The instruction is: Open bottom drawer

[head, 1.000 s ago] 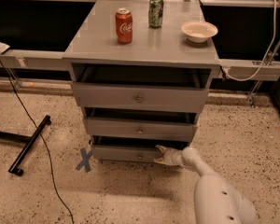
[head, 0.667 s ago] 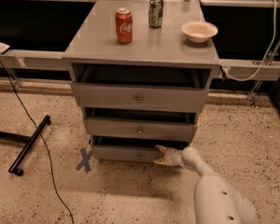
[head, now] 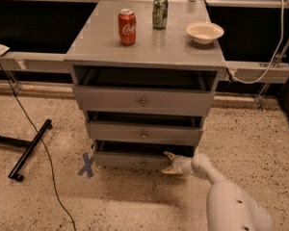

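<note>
The bottom drawer (head: 130, 160) is grey wood, the lowest of the stack and the shortest-fronted, with a small round metal knob (head: 144, 164) at its centre. It sits level just above the floor, pulled out a little, with a dark gap above its front panel. The gripper (head: 167, 163) is at the panel's right end.

Grey bottom drawer (head: 135, 160); cream hand (head: 169, 163) at its right end; red can (head: 127, 27), green can (head: 159, 12), white bowl (head: 204, 32); grey desk (head: 159, 47).
</note>
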### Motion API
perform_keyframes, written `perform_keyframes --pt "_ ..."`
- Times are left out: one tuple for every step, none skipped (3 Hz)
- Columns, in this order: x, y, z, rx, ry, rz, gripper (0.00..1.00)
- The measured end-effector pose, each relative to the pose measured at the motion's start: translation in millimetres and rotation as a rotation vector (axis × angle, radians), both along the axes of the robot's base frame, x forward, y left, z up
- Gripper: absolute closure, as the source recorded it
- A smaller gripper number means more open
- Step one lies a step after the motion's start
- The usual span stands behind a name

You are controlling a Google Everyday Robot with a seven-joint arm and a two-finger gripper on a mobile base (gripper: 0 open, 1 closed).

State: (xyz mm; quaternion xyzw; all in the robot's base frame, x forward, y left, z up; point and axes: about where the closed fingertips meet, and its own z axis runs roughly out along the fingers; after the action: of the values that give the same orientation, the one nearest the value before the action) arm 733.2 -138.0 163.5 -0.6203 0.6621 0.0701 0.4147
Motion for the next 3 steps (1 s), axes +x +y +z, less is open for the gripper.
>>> perform_keyframes --pt "0 0 0 0.0 0.0 0.0 0.34" --pt "-31 -24 1 0.031 0.087 -0.041 0.35" --pt "-31 -24 1 0.031 0.088 -0.042 0.35"
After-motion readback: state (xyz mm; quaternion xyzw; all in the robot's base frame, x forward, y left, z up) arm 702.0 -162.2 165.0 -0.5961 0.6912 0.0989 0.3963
